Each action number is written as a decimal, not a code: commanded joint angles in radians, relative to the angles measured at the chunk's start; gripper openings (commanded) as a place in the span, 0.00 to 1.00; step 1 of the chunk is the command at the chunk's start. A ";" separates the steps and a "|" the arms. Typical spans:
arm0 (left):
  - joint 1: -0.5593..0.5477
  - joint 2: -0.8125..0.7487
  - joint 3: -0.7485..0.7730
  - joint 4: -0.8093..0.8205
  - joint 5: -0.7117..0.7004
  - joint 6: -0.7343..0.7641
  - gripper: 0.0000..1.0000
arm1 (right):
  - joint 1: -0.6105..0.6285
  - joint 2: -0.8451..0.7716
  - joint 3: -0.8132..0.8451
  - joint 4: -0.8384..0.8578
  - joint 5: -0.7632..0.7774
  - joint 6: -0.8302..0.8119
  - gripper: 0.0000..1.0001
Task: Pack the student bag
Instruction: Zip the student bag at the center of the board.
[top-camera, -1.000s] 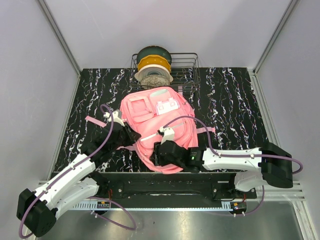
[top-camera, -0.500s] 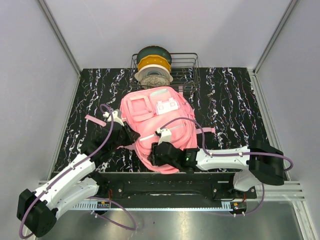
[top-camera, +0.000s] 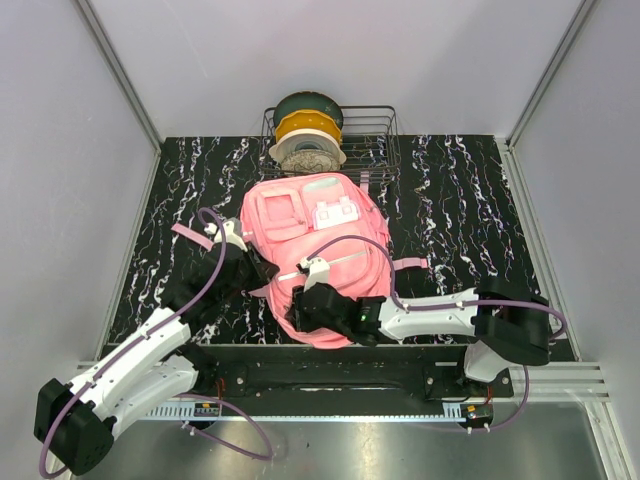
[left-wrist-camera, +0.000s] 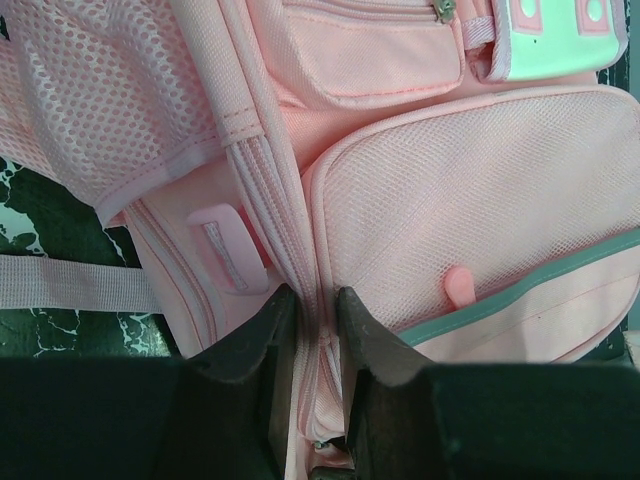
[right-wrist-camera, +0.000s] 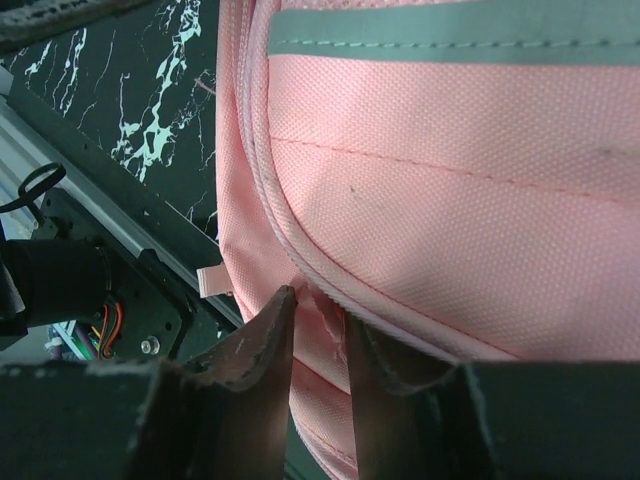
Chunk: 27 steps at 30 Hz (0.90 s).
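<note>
I am holding the left tool (left-wrist-camera: 315, 296) pressed together on a raised seam of the bag (top-camera: 300, 215), pinching the ridge that is running down between the mesh side pocket and the mesh front pocket. That ridge is looking like a closed zip line, though I cannot make out a puller there. The right tool (right-wrist-camera: 318, 306) is sitting at the bag's near rounded edge with a fold of pink fabric between its fingers, which are standing close together. I cannot tell whether they are actually gripping it. The bag is lying flat and front up in the middle of the desk (top-camera: 460, 200), between the two arms, with one strap (top-camera: 190, 238) trailing out to the left. At the far edge a wire rack (top-camera: 375, 130) is holding some plates or bowls. I am seeing nothing loose on the desk waiting to go in. I am judging that the work is now on the bag's opening, and what is inside is hidden from me.
</note>
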 joint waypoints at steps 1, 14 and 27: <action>-0.015 -0.035 0.026 0.089 0.106 -0.017 0.00 | -0.012 0.001 0.042 0.068 0.069 -0.038 0.33; -0.015 -0.050 0.033 0.057 0.088 0.005 0.00 | -0.013 -0.003 0.091 -0.056 0.048 -0.064 0.00; 0.037 0.003 0.098 -0.012 0.020 0.109 0.00 | -0.012 -0.258 -0.047 -0.295 0.039 -0.061 0.00</action>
